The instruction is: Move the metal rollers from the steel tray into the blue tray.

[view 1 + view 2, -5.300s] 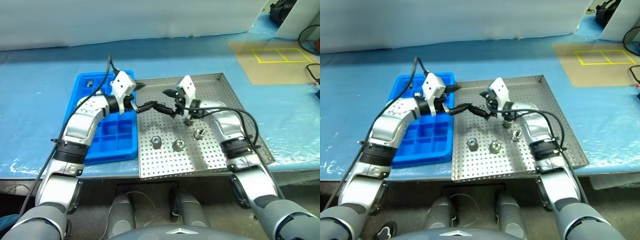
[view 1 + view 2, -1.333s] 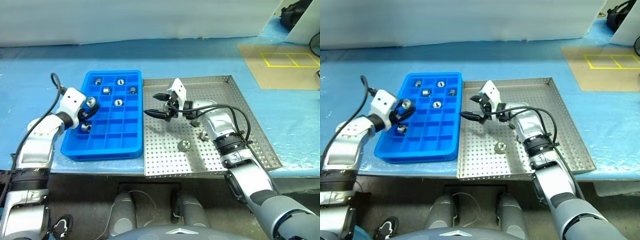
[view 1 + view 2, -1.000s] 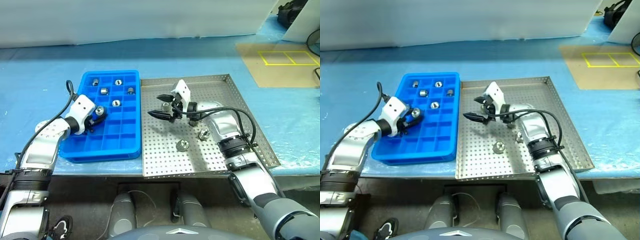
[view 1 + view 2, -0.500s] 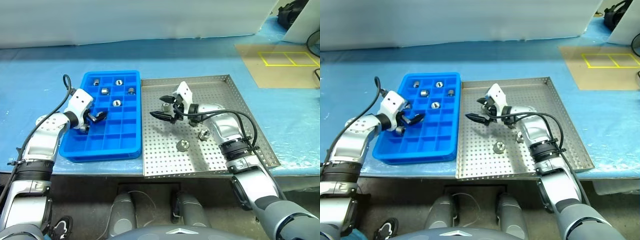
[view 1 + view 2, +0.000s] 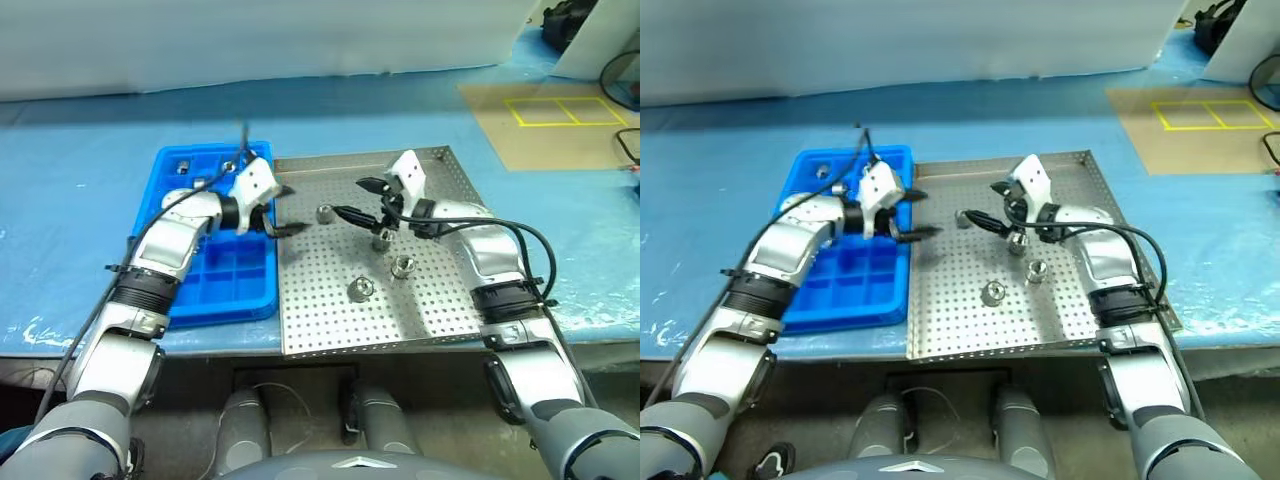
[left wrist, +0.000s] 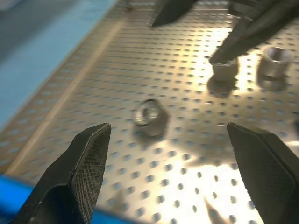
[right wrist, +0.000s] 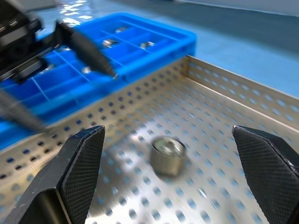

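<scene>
Head views: my left gripper hung over the seam between the blue tray and the steel tray, its two black fingers spread wide and holding nothing. My right gripper hovered above the far part of the steel tray, fingers likewise spread and empty, its tips pointing toward the left gripper.

Four metal rollers lay on the perforated floor: one between the two grippers, one under my right wrist, one just nearer than that, and one toward the near middle. The blue tray sat edge to edge with the steel tray on my left, with several rollers in its far compartments.

Wrist views: the roller between the grippers lay on the tray floor framed by each pair of fingers, touched by none.
</scene>
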